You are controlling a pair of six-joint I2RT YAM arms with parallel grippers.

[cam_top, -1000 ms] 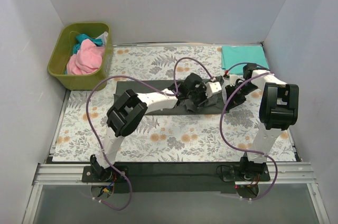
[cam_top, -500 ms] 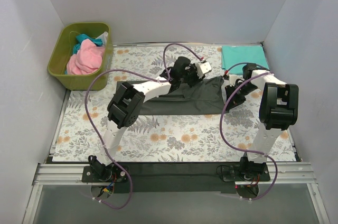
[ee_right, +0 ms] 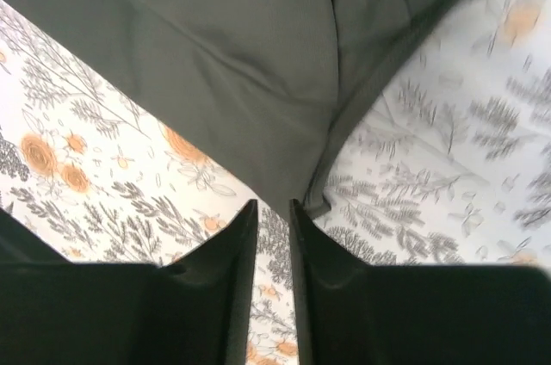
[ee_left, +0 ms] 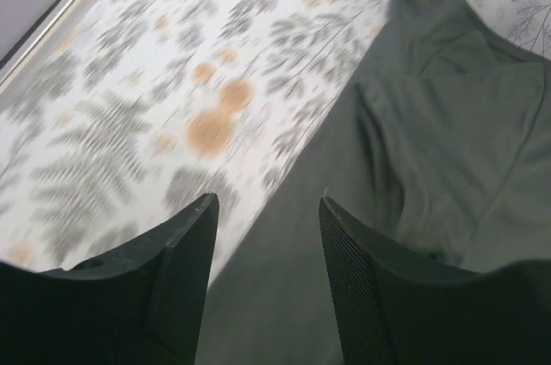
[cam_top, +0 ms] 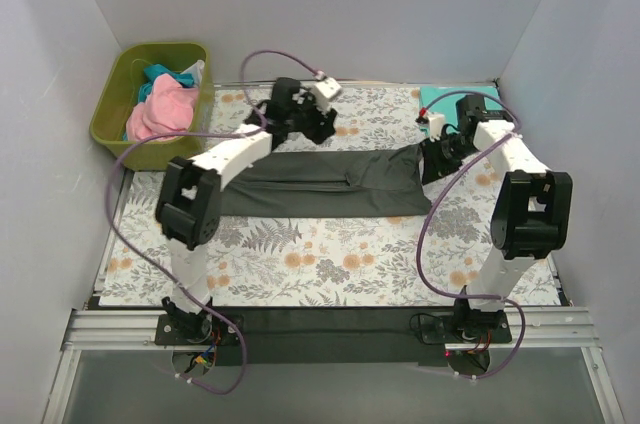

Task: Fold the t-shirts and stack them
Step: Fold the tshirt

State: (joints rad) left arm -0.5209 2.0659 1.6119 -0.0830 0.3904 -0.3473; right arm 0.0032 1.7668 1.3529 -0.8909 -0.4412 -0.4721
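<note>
A dark charcoal grey t-shirt point(cam_top: 330, 184) lies in a long flat band across the middle of the floral table cloth. It also shows in the left wrist view point(ee_left: 448, 124) and the right wrist view point(ee_right: 224, 55). My left gripper point(cam_top: 300, 132) hovers open and empty over the shirt's back edge point(ee_left: 269, 206). My right gripper point(cam_top: 432, 159) is at the shirt's right end, its narrow jaws slightly open and empty. A folded teal-green t-shirt point(cam_top: 455, 99) lies at the back right corner. Pink point(cam_top: 160, 109) and teal t-shirts sit in the bin.
The olive-green bin point(cam_top: 110, 129) stands at the back left, off the table cloth's corner. White walls close in the back and both sides. The floral table cloth point(cam_top: 300, 264) runs bare from the shirt's front edge to the arm bases.
My left gripper has let go of the bunched dark shirt and moved back and left. The shirt now lies spread flat. My right gripper has moved slightly toward the back.
</note>
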